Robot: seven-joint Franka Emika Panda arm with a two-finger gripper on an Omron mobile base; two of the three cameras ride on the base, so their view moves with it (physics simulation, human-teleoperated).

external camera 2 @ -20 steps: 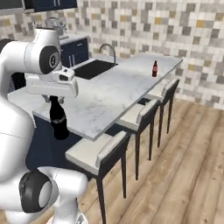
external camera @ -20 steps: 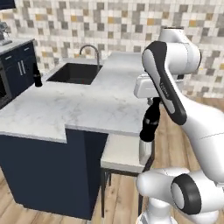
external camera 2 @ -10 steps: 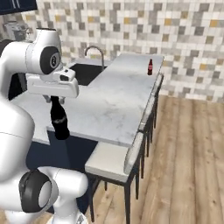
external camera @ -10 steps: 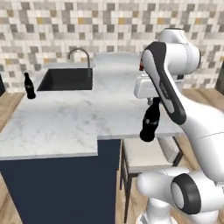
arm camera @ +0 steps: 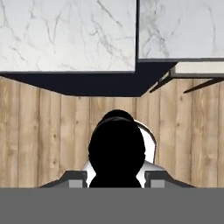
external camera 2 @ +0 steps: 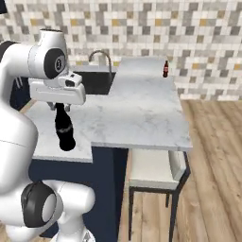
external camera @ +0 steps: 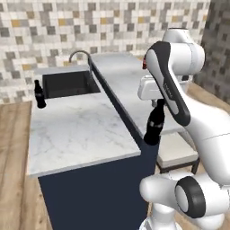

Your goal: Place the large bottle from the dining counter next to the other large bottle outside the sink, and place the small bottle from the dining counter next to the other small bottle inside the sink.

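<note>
In the gripper (external camera 2: 60, 106): large bottle (external camera 2: 64, 128)

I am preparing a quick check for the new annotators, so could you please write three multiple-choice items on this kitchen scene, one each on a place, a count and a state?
1. Where does the large bottle outside the sink stand?
A. On the counter beside the sink
B. On a stool
C. On the floor

2. How many bottles show in the right base view?
A. One
B. Two
C. Four

3. What state is the held bottle in?
A. Lying on the counter
B. Hanging upright from the jaws, off the counter
C. Standing in the sink

Answers: 1 A, it stands at the basin's edge. 2 B, the held one and the small bottle on the dining counter. 3 B, the gripper grips its neck.
</note>
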